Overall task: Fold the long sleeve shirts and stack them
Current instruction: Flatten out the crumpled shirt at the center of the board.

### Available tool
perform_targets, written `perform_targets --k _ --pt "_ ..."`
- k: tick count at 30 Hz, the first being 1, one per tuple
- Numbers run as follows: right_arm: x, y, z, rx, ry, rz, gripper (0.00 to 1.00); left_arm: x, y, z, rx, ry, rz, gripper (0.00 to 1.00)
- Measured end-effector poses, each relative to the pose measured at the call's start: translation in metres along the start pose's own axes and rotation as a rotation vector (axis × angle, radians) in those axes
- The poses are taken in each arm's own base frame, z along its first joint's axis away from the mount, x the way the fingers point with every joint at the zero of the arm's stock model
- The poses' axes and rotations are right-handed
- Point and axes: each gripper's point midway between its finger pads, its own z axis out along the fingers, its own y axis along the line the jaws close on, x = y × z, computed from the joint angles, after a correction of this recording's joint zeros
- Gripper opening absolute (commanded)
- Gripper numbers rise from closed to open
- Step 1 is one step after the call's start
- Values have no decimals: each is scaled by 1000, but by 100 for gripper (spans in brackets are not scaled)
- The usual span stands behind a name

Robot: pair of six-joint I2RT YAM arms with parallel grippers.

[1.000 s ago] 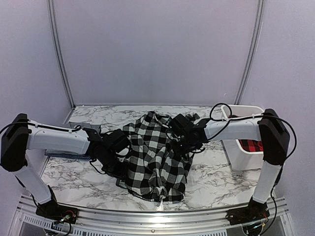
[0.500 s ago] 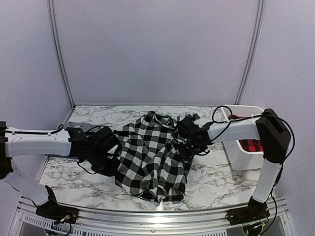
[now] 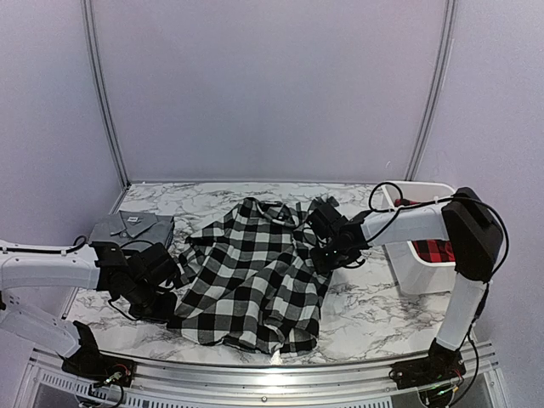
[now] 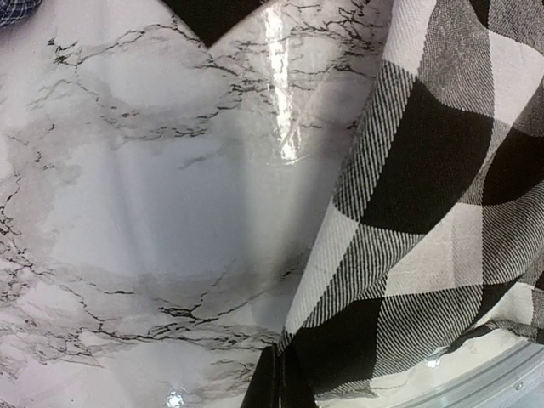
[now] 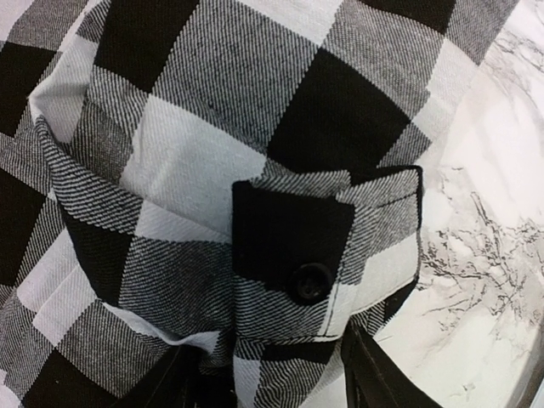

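Black-and-white checked shirt (image 4: 425, 212) on the right, marble table (image 4: 153, 212) on the left.

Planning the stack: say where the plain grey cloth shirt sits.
In the top view the plain grey cloth shirt lies folded at the marble table's far-left corner, beyond the left hand and left of the black-and-white checked flannel shirt.

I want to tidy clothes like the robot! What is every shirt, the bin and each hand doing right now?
black-and-white shirt: unfolded, spread rumpled on the table.
grey shirt: folded, lying far left.
white bin: upright, at the right.
red-and-black shirt: inside the white bin.
left gripper: shut on the black-and-white shirt's edge.
right gripper: fingers either side of the cuff; grip unclear.
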Motion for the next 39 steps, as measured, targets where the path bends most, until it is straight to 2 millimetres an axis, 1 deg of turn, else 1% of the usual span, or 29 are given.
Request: perform_targets --k 2,5,7,9,10,12,14,16,18,19,21,24,27,28,29,30,31,33,37,39 --pt "-1 0 -2 0 1 0 59 1 1 2 -4 9 -3 16" --pt "-8 0 -12 -8 -19 3 62 0 0 0 2 15 5 23" --pt "-20 4 -23 -21 -49 1 65 -5 -6 -5 19 4 15 28" --pt "-39 9 -34 -31 -96 -3 67 -17 -16 -17 41 -25 20 32" --pt "-48 13 -38 -38 -116 -7 68 -25 -22 -24 54 -49 22 34" --pt "-65 23 -45 -53 -153 -22 69 -45 -33 -42 81 -108 26 35" --pt "-80 31 -46 -65 -181 -35 69 -65 -40 -57 95 -161 25 35" --pt "-94 41 -39 -71 -190 -56 69 -86 -43 -66 91 -198 21 35" --pt "-105 50 -29 -73 -195 -74 68 -109 -46 -71 73 -230 20 35" --pt "-108 54 -23 -72 -193 -82 66 -119 -46 -72 65 -240 18 35" --pt "-107 60 -10 -70 -177 -104 62 -143 -47 -73 53 -264 14 35" --pt "-94 64 7 -59 -131 -134 58 -179 -45 -65 43 -284 2 35" --pt "-86 63 15 -45 -101 -150 53 -206 -38 -48 18 -283 -8 37" --pt "-84 62 16 -41 -96 -153 49 -214 -33 -40 4 -279 -17 39" --pt "-83 61 17 -38 -94 -157 43 -219 -26 -32 -12 -274 -25 41" --pt "-83 61 17 -35 -93 -161 37 -221 -19 -25 -27 -264 -35 42" --pt "-81 60 18 -34 -91 -160 26 -223 -12 -19 -39 -258 -49 43" --pt "-76 57 21 -26 -78 -173 16 -221 4 -11 -56 -245 -79 47" --pt "-70 46 24 14 -62 -166 5 -217 29 5 -42 -223 -149 53" --pt "-70 38 20 32 -64 -159 1 -218 37 8 -34 -219 -175 54"
